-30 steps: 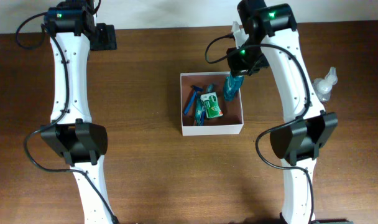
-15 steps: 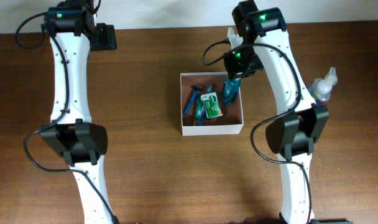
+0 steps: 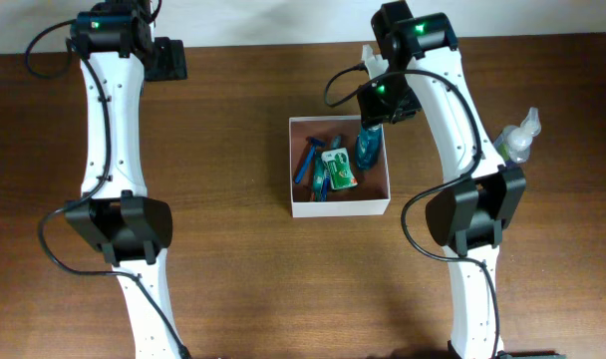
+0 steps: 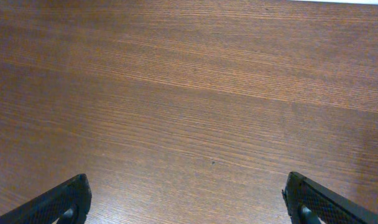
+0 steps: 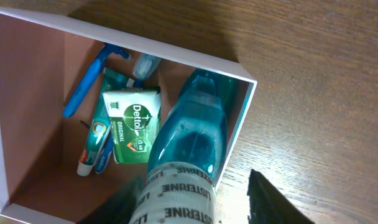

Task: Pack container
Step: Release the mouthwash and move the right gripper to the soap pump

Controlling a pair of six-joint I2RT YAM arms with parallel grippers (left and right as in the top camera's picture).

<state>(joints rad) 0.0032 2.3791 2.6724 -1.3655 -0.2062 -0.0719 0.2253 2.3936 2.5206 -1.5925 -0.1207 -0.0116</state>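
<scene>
Container (image 3: 340,207) is lying flat, mouth facing upward, square-sided. Right gripper (image 5: 198,199) is standing parted about the blue bottle (image 5: 192,137); left gripper (image 4: 189,199) is gaping, empty.

Right wrist view's bottom edge cuts off the blue bottle (image 5: 190,146).

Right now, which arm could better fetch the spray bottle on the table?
Probably the right: the spray bottle stands beside that arm; the left end effector is far across the table.
</scene>
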